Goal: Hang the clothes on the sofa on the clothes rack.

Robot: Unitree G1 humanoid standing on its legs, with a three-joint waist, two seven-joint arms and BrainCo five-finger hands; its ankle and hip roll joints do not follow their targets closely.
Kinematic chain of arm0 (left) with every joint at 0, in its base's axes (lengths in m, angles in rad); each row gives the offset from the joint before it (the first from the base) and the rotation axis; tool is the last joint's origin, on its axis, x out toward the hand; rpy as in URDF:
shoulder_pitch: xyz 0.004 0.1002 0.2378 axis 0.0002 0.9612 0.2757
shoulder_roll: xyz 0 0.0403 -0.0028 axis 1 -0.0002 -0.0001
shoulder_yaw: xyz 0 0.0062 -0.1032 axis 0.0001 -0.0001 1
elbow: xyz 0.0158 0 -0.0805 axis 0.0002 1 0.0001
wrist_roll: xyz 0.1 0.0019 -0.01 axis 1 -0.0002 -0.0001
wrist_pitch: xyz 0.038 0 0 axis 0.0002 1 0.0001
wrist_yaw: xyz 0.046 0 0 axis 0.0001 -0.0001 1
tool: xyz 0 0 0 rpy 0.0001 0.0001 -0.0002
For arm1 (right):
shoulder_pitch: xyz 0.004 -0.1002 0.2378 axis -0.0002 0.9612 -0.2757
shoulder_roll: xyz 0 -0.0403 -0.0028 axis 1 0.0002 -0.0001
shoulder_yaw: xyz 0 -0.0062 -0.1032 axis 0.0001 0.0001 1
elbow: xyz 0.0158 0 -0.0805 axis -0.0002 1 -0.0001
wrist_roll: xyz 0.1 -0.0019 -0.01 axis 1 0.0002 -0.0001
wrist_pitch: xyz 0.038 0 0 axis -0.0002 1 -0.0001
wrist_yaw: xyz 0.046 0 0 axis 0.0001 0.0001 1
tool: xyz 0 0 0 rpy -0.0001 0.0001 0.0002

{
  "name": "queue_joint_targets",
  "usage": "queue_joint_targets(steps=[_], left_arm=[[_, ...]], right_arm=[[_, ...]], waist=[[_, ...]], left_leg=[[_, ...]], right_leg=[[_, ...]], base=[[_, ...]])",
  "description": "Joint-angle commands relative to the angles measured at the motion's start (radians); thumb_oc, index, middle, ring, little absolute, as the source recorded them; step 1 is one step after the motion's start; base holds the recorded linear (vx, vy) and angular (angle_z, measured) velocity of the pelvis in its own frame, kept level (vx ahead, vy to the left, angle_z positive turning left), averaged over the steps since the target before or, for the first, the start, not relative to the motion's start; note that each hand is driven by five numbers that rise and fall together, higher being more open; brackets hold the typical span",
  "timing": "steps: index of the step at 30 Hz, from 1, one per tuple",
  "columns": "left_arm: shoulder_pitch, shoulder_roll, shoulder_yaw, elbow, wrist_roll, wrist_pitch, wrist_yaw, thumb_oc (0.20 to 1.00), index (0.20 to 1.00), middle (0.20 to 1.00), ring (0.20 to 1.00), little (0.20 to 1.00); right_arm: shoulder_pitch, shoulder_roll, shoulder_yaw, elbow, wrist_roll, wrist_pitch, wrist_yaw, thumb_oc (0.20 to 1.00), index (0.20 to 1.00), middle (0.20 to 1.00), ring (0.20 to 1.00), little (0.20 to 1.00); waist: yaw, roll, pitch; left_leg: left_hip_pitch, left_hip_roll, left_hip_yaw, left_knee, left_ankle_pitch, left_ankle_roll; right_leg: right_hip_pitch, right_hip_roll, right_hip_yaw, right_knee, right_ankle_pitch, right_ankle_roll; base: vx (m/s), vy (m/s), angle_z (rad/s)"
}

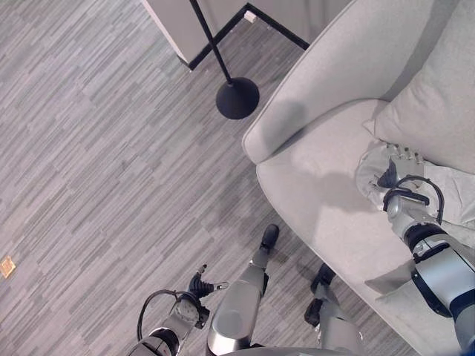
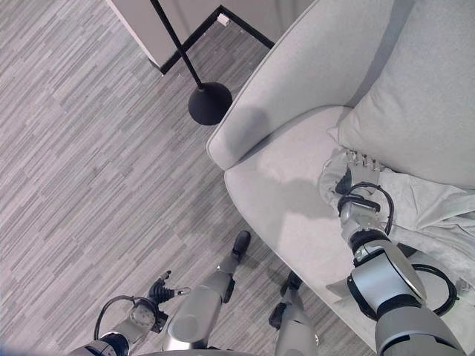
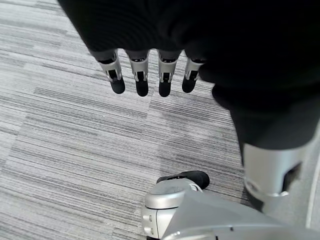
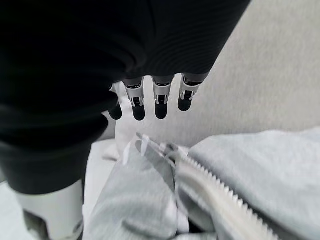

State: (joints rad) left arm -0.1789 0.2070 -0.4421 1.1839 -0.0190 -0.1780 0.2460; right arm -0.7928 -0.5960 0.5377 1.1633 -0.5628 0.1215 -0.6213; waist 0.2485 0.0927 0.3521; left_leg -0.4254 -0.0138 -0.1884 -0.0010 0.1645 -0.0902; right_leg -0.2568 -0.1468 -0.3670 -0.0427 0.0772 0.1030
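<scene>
Nearest, the left hand [image 1: 199,285] hangs low over the grey striped carpet [image 1: 89,185], its fingers [image 3: 141,80] straight and relaxed, holding nothing. Further on, the right hand [image 2: 361,178] reaches over the seat of the light grey sofa [image 1: 319,185] — fingers [image 4: 160,102] straight, just above a pale grey zip-up jacket [image 2: 430,215]. The jacket lies crumpled on the seat below the cushion [image 2: 415,111]; its long axis runs along the seat, its bunched end pointing toward the sofa's arm. Its zipper [image 4: 220,192] shows beneath the hand. Beyond the sofa's arm stands the black clothes rack [image 1: 236,96] — round base on the carpet, pole slanting up.
</scene>
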Motion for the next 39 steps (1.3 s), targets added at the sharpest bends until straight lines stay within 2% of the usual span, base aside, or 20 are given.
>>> queue_joint_targets(steps=[1, 5, 11, 12, 13, 14, 15, 16, 17, 18, 23, 29, 31, 34, 36, 39], left_arm=[[-0.042, -0.005, -0.026, 0.050, 0.019, -0.016, 0.043, 1.000, 1.000, 1.000, 1.000, 1.000], [-0.056, 0.003, -0.059, 0.019, 0.023, -0.027, 0.045, 1.000, 1.000, 1.000, 1.000, 1.000], [-0.065, 0.016, -0.133, -0.059, 0.046, -0.030, 0.050, 1.000, 1.000, 1.000, 1.000, 1.000], [-0.065, 0.020, -0.139, -0.071, 0.047, -0.029, 0.050, 1.000, 1.000, 1.000, 1.000, 1.000], [-0.065, 0.020, -0.139, -0.071, 0.047, -0.029, 0.050, 1.000, 1.000, 1.000, 1.000, 1.000], [-0.067, 0.030, -0.140, -0.101, 0.034, -0.029, 0.053, 1.000, 1.000, 1.000, 1.000, 1.000], [-0.067, 0.030, -0.140, -0.101, 0.034, -0.029, 0.053, 1.000, 1.000, 1.000, 1.000, 1.000], [-0.063, 0.033, -0.131, -0.139, 0.009, -0.031, 0.059, 1.000, 1.000, 1.000, 1.000, 1.000], [-0.062, 0.032, -0.127, -0.144, 0.004, -0.032, 0.060, 1.000, 1.000, 1.000, 1.000, 1.000], [-0.064, 0.032, -0.124, -0.143, 0.003, -0.031, 0.064, 1.000, 1.000, 1.000, 1.000, 1.000], [-0.072, 0.045, -0.136, -0.163, 0.035, -0.026, 0.070, 1.000, 1.000, 1.000, 1.000, 1.000], [-0.069, 0.062, -0.137, -0.185, 0.068, -0.028, 0.078, 1.000, 1.000, 1.000, 1.000, 1.000], [-0.059, 0.066, -0.137, -0.183, 0.072, -0.027, 0.085, 1.000, 1.000, 1.000, 1.000, 1.000], [-0.058, 0.060, -0.126, -0.154, 0.071, -0.028, 0.094, 1.000, 1.000, 1.000, 1.000, 1.000], [-0.052, 0.049, -0.092, -0.108, 0.068, -0.025, 0.108, 1.000, 1.000, 1.000, 1.000, 1.000], [-0.019, 0.043, -0.045, -0.102, 0.073, -0.013, 0.115, 1.000, 1.000, 1.000, 1.000, 1.000]], right_arm=[[-0.003, -0.097, 0.018, -0.068, -0.086, 0.055, -0.092, 1.000, 1.000, 1.000, 1.000, 1.000], [-0.013, -0.087, 0.058, 0.052, -0.058, 0.033, -0.045, 1.000, 1.000, 1.000, 1.000, 1.000], [0.020, -0.022, 0.111, 0.236, -0.072, 0.054, 0.007, 1.000, 1.000, 1.000, 1.000, 1.000], [0.023, -0.017, 0.112, 0.261, -0.071, 0.055, 0.016, 0.934, 0.934, 0.934, 0.934, 0.934], [0.023, -0.017, 0.112, 0.261, -0.071, 0.055, 0.016, 0.934, 0.934, 0.934, 0.934, 0.934], [0.018, -0.023, 0.107, 0.287, -0.062, 0.058, 0.036, 0.743, 0.743, 0.743, 0.743, 0.743], [0.018, -0.023, 0.107, 0.287, -0.062, 0.058, 0.036, 0.693, 0.693, 0.693, 0.693, 0.693], [0.018, -0.043, 0.098, 0.285, -0.044, 0.058, 0.037, 0.586, 0.586, 0.586, 0.586, 0.586], [0.021, -0.047, 0.099, 0.279, -0.043, 0.057, 0.036, 0.526, 0.526, 0.526, 0.526, 0.526], [0.030, -0.037, 0.099, 0.290, -0.041, 0.055, 0.047, 0.200, 0.200, 0.200, 0.200, 0.200], [0.027, -0.013, 0.083, 0.323, -0.010, 0.051, 0.092, 0.200, 0.200, 0.200, 0.200, 0.200], [0.053, 0.010, 0.068, 0.305, -0.001, 0.042, 0.088, 0.200, 0.200, 0.200, 0.200, 0.200], [0.029, 0.013, 0.003, 0.276, 0.124, 0.000, 0.040, 0.200, 0.200, 0.200, 0.200, 0.200], [0.027, 0.021, -0.022, 0.211, 0.187, -0.033, -0.013, 0.200, 0.200, 0.200, 0.200, 0.200], [0.030, 0.054, -0.035, 0.015, 0.221, -0.065, -0.057, 0.200, 0.200, 0.200, 0.200, 0.200], [0.089, 0.060, -0.121, -0.362, 0.276, -0.107, -0.073, 0.200, 0.200, 0.200, 0.200, 0.200]], waist=[[-0.002, -0.065, -0.022], [0.002, -0.066, -0.004], [0.022, -0.040, 0.020], [0.023, -0.036, 0.023], [0.023, -0.036, 0.023], [0.026, -0.027, 0.031], [0.026, -0.027, 0.031], [0.025, -0.018, 0.041], [0.024, -0.018, 0.044], [0.022, -0.017, 0.046], [0.017, -0.021, 0.044], [0.000, -0.030, 0.034], [-0.016, -0.043, 0.029], [-0.029, -0.053, 0.026], [-0.054, -0.077, 0.015], [-0.080, -0.101, -0.008]], left_leg=[[-0.124, 0.027, -0.030, 0.134, -0.085, 0.002], [-0.151, 0.018, -0.035, 0.139, -0.082, -0.003], [-0.190, 0.006, -0.037, 0.127, -0.069, -0.004], [-0.200, 0.002, -0.038, 0.131, -0.069, -0.004], [-0.200, 0.002, -0.038, 0.131, -0.069, -0.004], [-0.226, -0.005, -0.032, 0.148, -0.073, -0.003], [-0.226, -0.005, -0.032, 0.148, -0.073, -0.003], [-0.245, -0.012, -0.025, 0.159, -0.074, -0.002], [-0.252, -0.013, -0.022, 0.161, -0.073, -0.001], [-0.260, -0.014, -0.020, 0.163, -0.074, 0.000], [-0.279, -0.023, -0.019, 0.168, -0.078, 0.003], [-0.264, -0.029, -0.021, 0.166, -0.086, 0.007], [-0.247, -0.026, -0.023, 0.163, -0.091, 0.007], [-0.228, -0.021, -0.021, 0.162, -0.095, 0.007], [-0.194, -0.006, -0.018, 0.158, -0.103, 0.008], [-0.147, 0.013, -0.015, 0.146, -0.113, 0.008]], right_leg=[[0.060, -0.127, 0.062, -0.030, 0.030, 0.085], [0.039, -0.131, 0.054, -0.027, 0.036, 0.089], [0.014, -0.139, 0.034, -0.035, 0.045, 0.100], [0.008, -0.140, 0.033, -0.035, 0.046, 0.100], [0.008, -0.140, 0.033, -0.035, 0.046, 0.100], [-0.011, -0.144, 0.035, -0.034, 0.052, 0.102], [-0.011, -0.144, 0.035, -0.034, 0.052, 0.102], [-0.029, -0.146, 0.041, -0.034, 0.058, 0.104], [-0.035, -0.145, 0.045, -0.035, 0.059, 0.105], [-0.041, -0.143, 0.046, -0.037, 0.059, 0.105], [-0.058, -0.145, 0.047, -0.039, 0.061, 0.107], [-0.050, -0.146, 0.045, -0.038, 0.061, 0.108], [-0.037, -0.143, 0.047, -0.036, 0.057, 0.107], [-0.027, -0.141, 0.056, -0.035, 0.054, 0.105], [-0.008, -0.136, 0.070, -0.033, 0.046, 0.099], [0.021, -0.128, 0.077, -0.032, 0.034, 0.093]], base=[[0.03, -0.021, 0.09], [0.02, -0.007, 0.05], [0.03, 0.002, 0.07], [0.00, 0.003, 0.04], [0.01, 0.035, 0.02], [0.00, 0.031, -0.02], [-0.01, 0.084, -0.02], [-0.01, 0.068, -0.03], [0.00, 0.077, -0.02], [0.00, 0.000, 0.00], [0.01, 0.003, -0.01], [0.01, -0.001, 0.02], [0.00, 0.000, 0.00], [0.01, -0.004, -0.01], [0.02, -0.028, -0.08], [0.04, -0.049, -0.18]])
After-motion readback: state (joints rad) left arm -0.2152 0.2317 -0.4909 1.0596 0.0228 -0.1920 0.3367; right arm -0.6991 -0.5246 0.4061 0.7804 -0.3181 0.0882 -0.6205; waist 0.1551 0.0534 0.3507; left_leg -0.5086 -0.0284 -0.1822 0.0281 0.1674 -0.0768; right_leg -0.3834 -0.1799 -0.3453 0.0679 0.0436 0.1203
